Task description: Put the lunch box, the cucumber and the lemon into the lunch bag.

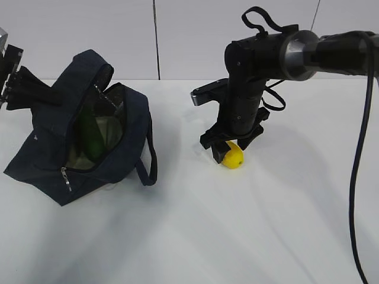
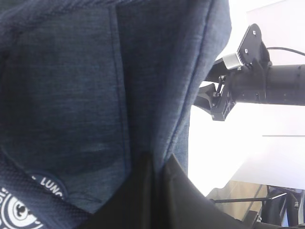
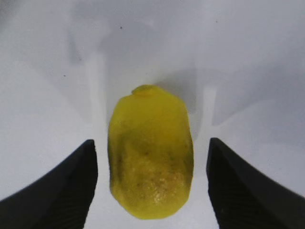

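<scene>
Right gripper (image 3: 150,191) stands wide, straddling the lemon (image 3: 150,164) on the desk (image 1: 266,225) for pickup; left gripper (image 2: 157,191) pinches lunch bag (image 1: 83,136) fabric, propping its mouth open.

I count one small bright yellow oval lemon (image 1: 233,157) right of one dark navy fabric lunch bag (image 1: 83,127), and one long dark green cucumber (image 1: 90,135) inside that bag.
</scene>
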{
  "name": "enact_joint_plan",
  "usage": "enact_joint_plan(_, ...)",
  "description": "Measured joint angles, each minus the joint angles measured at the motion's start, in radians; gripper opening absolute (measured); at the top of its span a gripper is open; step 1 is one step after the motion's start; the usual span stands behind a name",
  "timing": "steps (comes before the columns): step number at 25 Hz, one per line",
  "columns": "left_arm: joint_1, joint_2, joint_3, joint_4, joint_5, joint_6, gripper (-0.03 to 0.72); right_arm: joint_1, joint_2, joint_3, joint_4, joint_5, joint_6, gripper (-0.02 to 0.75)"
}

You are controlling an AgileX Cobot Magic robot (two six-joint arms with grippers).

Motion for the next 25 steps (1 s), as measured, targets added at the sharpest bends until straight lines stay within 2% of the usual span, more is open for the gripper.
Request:
enact_joint_plan(12,0.000,0.000,0.000,0.000,0.000,0.000,-0.006,0.000,0.000,0.000,0.000,0.000,0.000,0.524)
enact_joint_plan(19,0.000,0.000,0.000,0.000,0.000,0.000,-0.006,0.000,0.000,0.000,0.005,0.000,0.000,0.344)
enact_joint_plan(25,0.000,0.000,0.000,0.000,0.000,0.000,-0.006,0.000,0.000,-0.012,0.007,0.072,0.000,0.309)
